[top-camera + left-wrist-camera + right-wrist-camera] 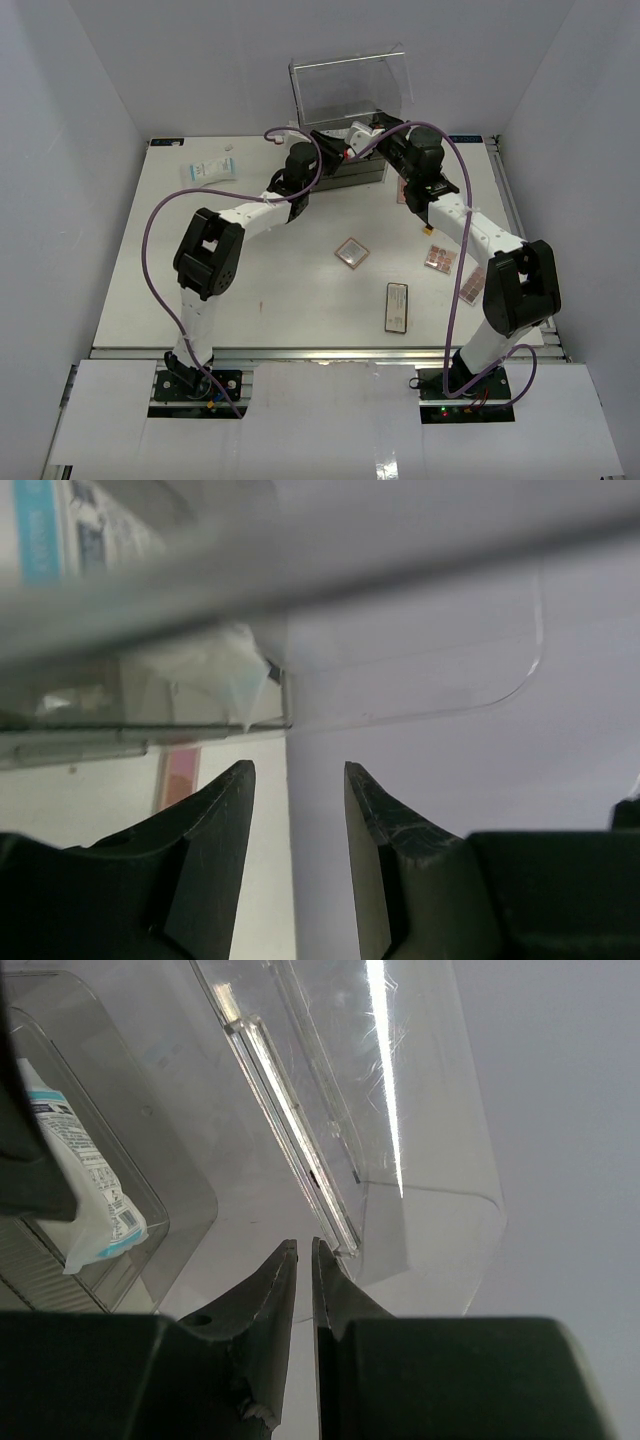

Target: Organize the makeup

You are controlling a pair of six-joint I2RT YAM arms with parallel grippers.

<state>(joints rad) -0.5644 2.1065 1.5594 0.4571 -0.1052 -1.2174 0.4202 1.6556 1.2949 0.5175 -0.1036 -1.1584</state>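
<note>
White table (280, 290), left gripper (297, 772) fingers apart, right gripper (304, 1246) fingers nearly together, both at clear box (350, 85)

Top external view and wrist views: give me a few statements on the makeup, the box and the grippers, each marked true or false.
1. The black rectangular compact lies on the white table, touching neither arm. True.
2. A white-blue sachet packet lies on the table's far-left part. True.
3. The clear acrylic box is shut. False: it stands open.
4. The left gripper clamps a sachet. False: its jaws are apart and hold nothing.
</note>
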